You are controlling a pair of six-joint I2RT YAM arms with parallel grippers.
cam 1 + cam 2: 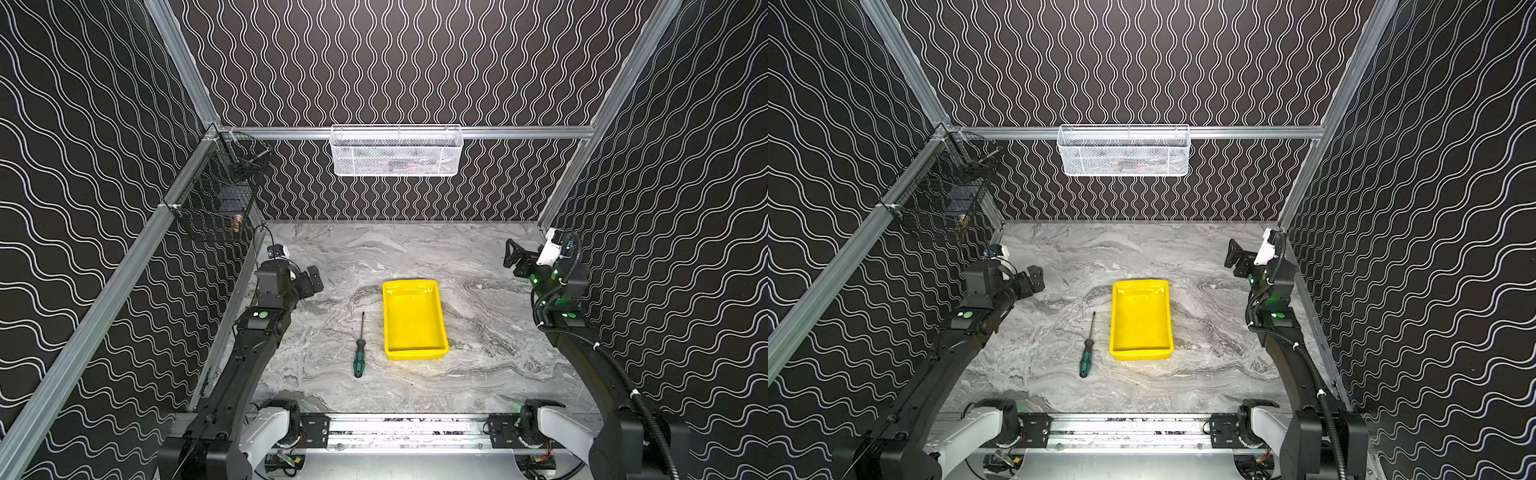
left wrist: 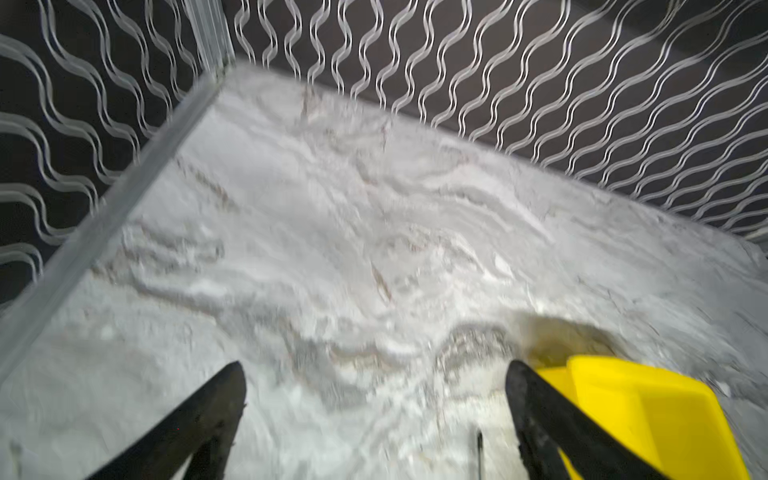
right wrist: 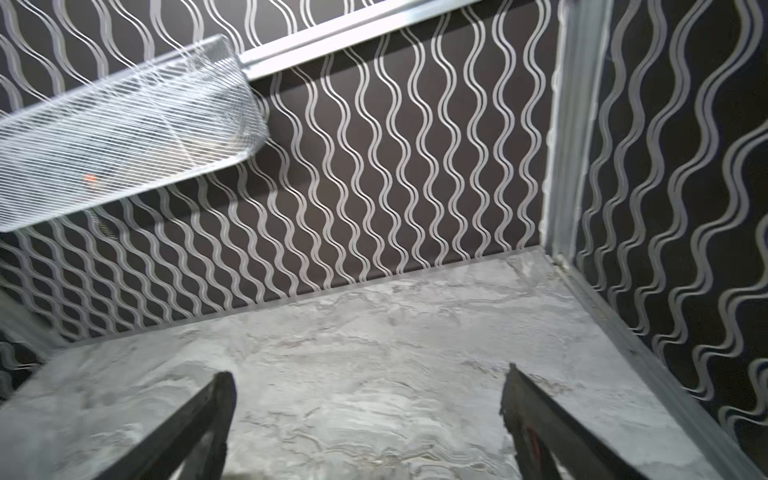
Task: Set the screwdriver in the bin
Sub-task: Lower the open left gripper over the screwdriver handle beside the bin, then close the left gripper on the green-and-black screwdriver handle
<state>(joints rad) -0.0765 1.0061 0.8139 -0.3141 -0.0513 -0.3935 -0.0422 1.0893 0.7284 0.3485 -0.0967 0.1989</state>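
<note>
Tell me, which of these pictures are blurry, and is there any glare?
Left wrist view: motion-smeared, table and bin soft. Right wrist view: mildly blurred, white mesh basket streaky. Both top views: sharp, with glare on the bin's far inner wall.

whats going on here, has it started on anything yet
Nothing is being handled yet. The screwdriver lies on the marble table just left of the yellow bin, apart from it, handle toward the near edge. The bin is empty. The left gripper and right gripper hover off to the sides, both open and holding nothing.
</note>
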